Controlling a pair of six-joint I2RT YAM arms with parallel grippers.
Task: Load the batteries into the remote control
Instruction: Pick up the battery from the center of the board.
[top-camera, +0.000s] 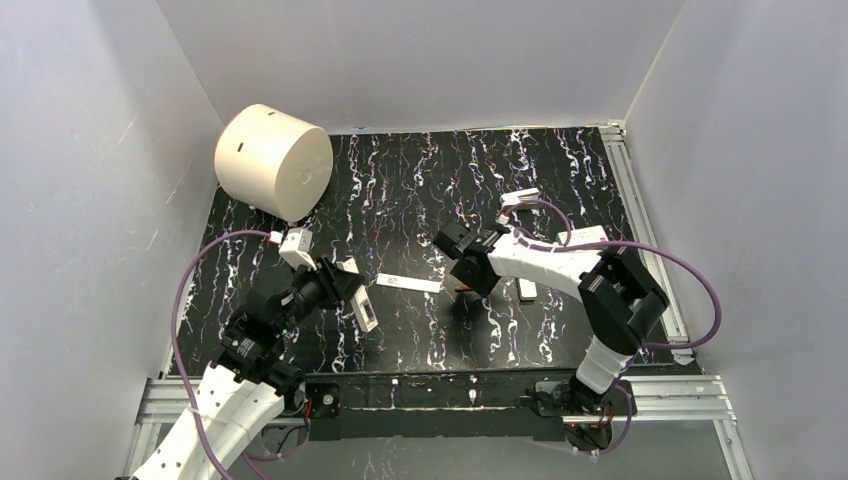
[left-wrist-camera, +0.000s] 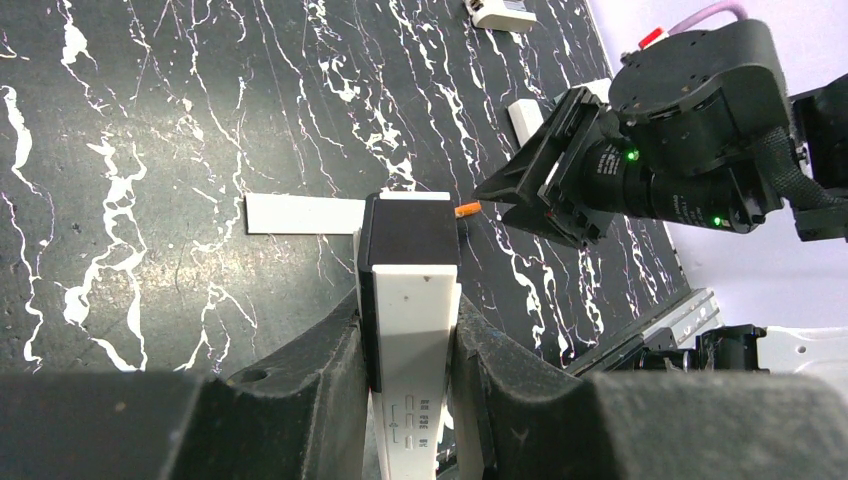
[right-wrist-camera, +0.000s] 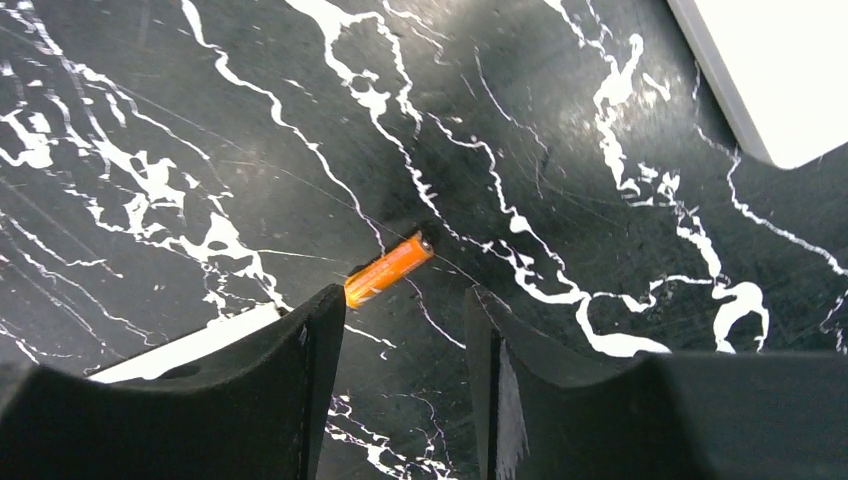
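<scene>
From above, the table (top-camera: 400, 190) is a black slab veined with white. Plain white walls (top-camera: 420, 60) box it in on three sides, and an aluminium rail (top-camera: 480, 392) runs along its near edge. A cream roll (top-camera: 272, 160) sits in the 10 o'clock corner. At about 8 o'clock from the table's middle, the left gripper (top-camera: 345, 290) is clenched on the remote control (top-camera: 362, 308), which tilts above the surface. A white strip (top-camera: 408, 283) lies flat just at 3 o'clock of the remote. Past the strip's far end, the right gripper (top-camera: 465, 280) points down over a speck of orange, the battery (top-camera: 463, 291). A small white box (top-camera: 520, 198) lies toward 1 o'clock.

In the left wrist view, the two dark fingers (left-wrist-camera: 330, 350) of the left gripper (left-wrist-camera: 412, 335) squeeze the remote control (left-wrist-camera: 415, 300) by its long sides, with its dark end pointing to 12 o'clock. The white strip (left-wrist-camera: 300, 213) lies on the marbled surface at 10 o'clock of that end. The battery (left-wrist-camera: 466, 210) shows at 2 o'clock, just beside the right arm's black wrist (left-wrist-camera: 640, 150).

In the right wrist view, the right gripper (right-wrist-camera: 405, 300) stands released, its fingers (right-wrist-camera: 300, 380) apart with bare table between them. The battery (right-wrist-camera: 390, 268) lies on the surface with its long axis running from 8 to 2 o'clock. Its lower end is just at the tip of the finger on the view's left, though I cannot tell whether they touch. A corner of the white strip (right-wrist-camera: 190, 345) shows at 8 o'clock, and a white slab (right-wrist-camera: 770, 70) at 2 o'clock.
</scene>
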